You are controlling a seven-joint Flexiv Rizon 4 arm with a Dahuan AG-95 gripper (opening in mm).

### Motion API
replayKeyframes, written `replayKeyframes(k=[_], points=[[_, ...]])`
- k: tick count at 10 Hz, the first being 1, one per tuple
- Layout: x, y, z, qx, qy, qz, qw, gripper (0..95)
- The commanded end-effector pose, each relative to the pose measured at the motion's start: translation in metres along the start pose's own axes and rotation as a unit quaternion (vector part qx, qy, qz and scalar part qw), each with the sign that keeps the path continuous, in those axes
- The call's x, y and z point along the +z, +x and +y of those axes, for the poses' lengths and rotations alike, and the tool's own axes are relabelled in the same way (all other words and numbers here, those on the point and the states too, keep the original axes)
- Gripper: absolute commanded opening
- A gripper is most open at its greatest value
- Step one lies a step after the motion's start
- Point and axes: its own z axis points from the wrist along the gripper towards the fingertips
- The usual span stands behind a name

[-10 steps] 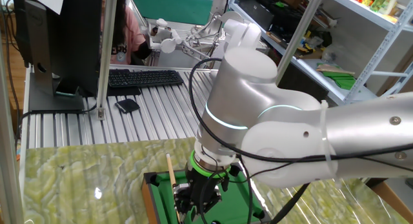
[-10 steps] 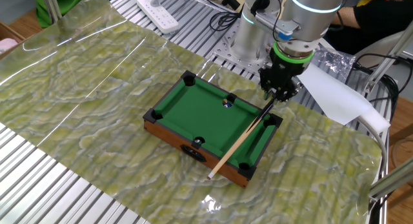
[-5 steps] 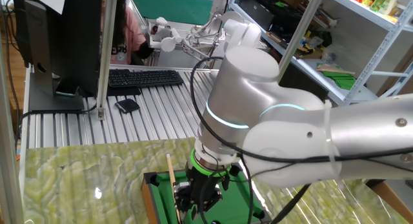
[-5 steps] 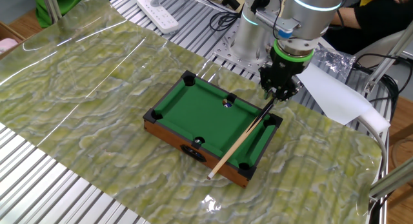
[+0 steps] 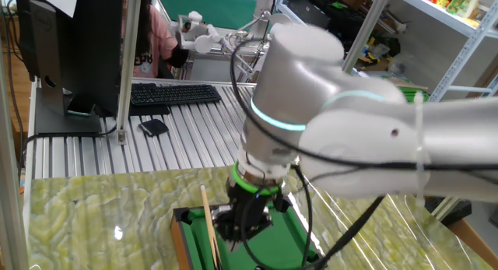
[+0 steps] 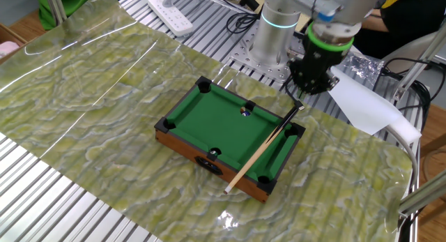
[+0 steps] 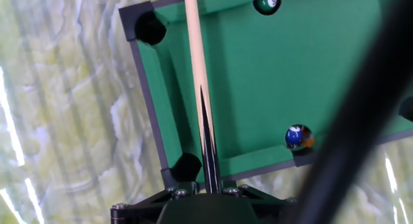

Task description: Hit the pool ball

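- A green-and-cream marbled mat spreads out left of the mini pool table and runs under it, over a ribbed metal bench.
- A green pool ball with a pale spot sits in the middle pocket of the near long rail.
- A blue pool ball, also pale-spotted, sits across the table by the far long rail.
- The wooden cue stick lies slanted over the table's right end. Its pale tip overhangs the near rail and its dark butt points at the far right corner.
- The gripper hangs above that corner, pointing down with its jaws drawn together. They do not pinch the cue butt.
- No strike looks made, judging by the cue pointing away from both balls. Aiming and the hit itself remain.
- A white paper sheet lies right of the table. A keyboard, monitor and cluttered shelves stand beyond it.
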Motion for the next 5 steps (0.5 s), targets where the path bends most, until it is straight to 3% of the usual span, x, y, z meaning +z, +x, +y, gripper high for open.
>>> replayKeyframes(k=[1,4,5], points=[[-0.033,-0.021,0.002,-0.013,0.014,0.008,0.9998,0.0],[-0.068,-0.05,-0.004,-0.004,0.016,0.007,0.9998,0.0],[-0.081,-0.063,-0.009,-0.003,0.017,0.015,0.9997,0.0]])
